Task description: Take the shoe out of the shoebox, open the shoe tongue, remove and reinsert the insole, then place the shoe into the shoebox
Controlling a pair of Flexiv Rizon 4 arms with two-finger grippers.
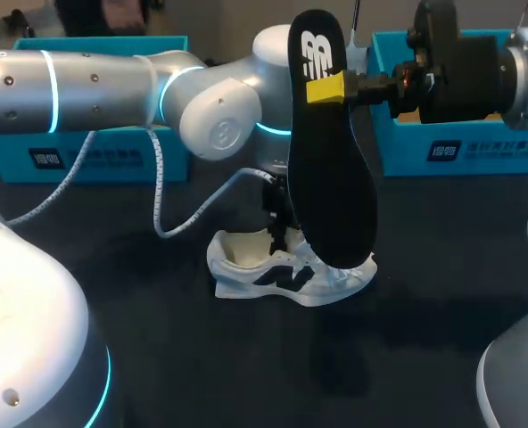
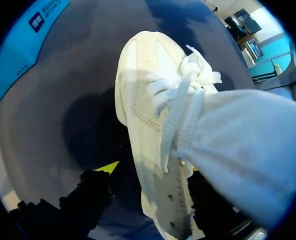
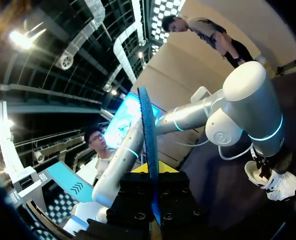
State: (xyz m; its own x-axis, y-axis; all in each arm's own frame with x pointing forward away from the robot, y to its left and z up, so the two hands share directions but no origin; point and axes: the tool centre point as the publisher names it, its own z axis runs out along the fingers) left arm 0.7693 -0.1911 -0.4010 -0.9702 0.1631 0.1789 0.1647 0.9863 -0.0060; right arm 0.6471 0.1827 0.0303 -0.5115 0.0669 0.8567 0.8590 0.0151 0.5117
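A white shoe [image 1: 282, 267] with dark side markings lies on the dark table, toe to the right. My left gripper [image 1: 279, 214] reaches down into its lace area. In the left wrist view the shoe [image 2: 148, 100] fills the space ahead, and the left gripper [image 2: 153, 170] stands open astride the laced upper, one yellow fingertip [image 2: 109, 167] apart from the shoe's side. My right gripper [image 1: 340, 87] is shut on a black insole [image 1: 331, 160], which hangs upright above the shoe. In the right wrist view the insole [image 3: 147, 125] shows edge-on in the right gripper [image 3: 152, 169].
Two blue open boxes stand along the back of the table, one at the left [image 1: 103, 152] and one at the right [image 1: 451, 147]. A white cable [image 1: 161, 201] loops from my left arm down over the table near the shoe's heel.
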